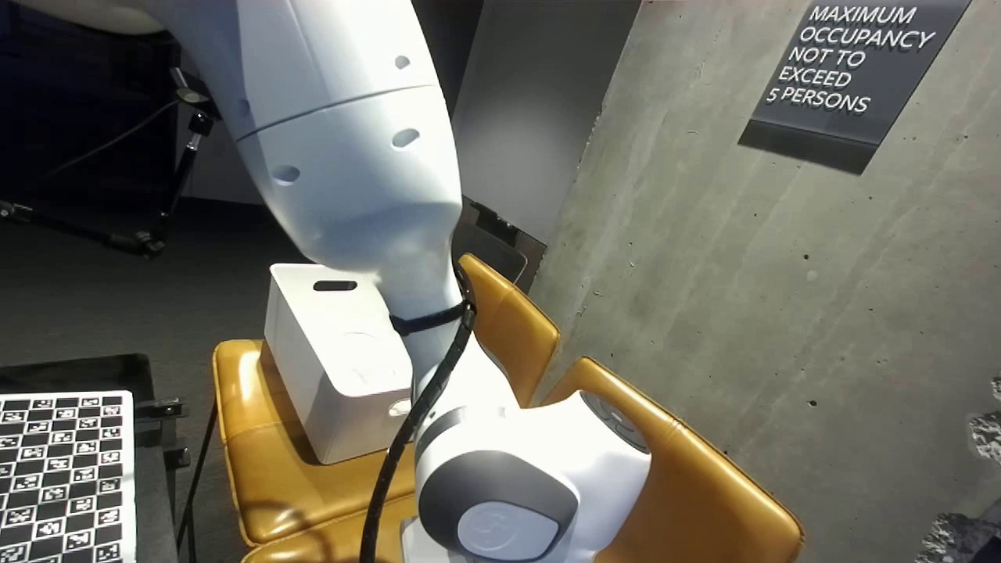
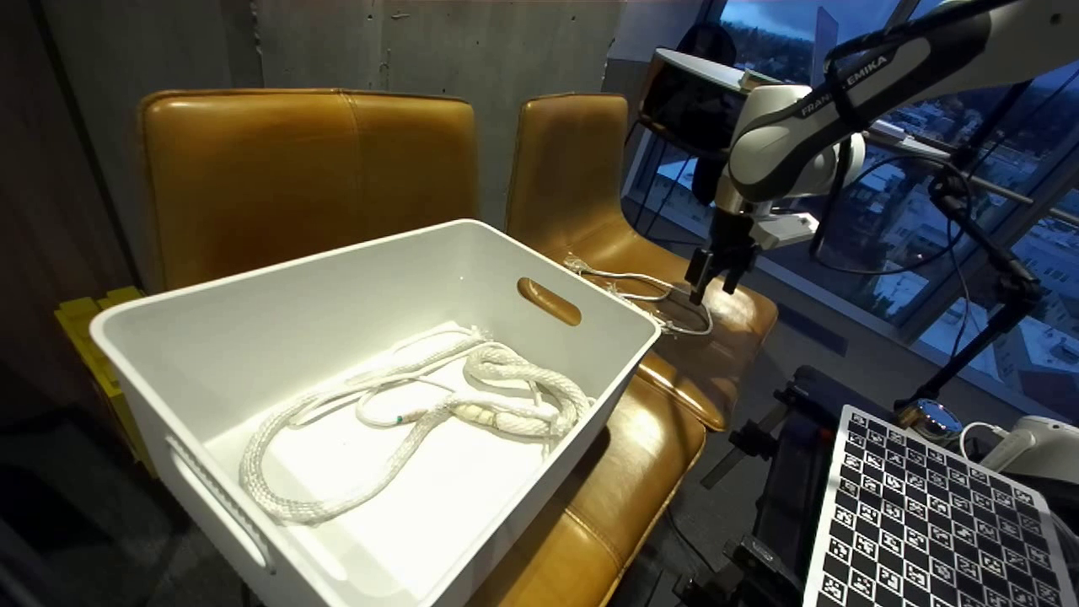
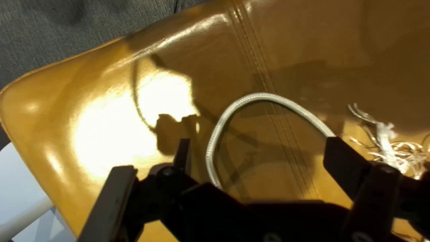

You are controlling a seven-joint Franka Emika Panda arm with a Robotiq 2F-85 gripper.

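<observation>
In an exterior view, a white bin holds braided rope, lower left; at upper right the gripper, jaws apart, hangs above a tan chair bearing thin white cord.

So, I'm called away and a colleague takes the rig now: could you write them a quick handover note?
Gripper: open, holding nothing, above the loose rope.
Loose rope: on a brown chair, its curve seen between the jaws in the wrist view.
White bin: on the next chair.
Done, apparently: a coiled rope lies inside the bin.
Left: the loose rope is not yet gripped.
</observation>
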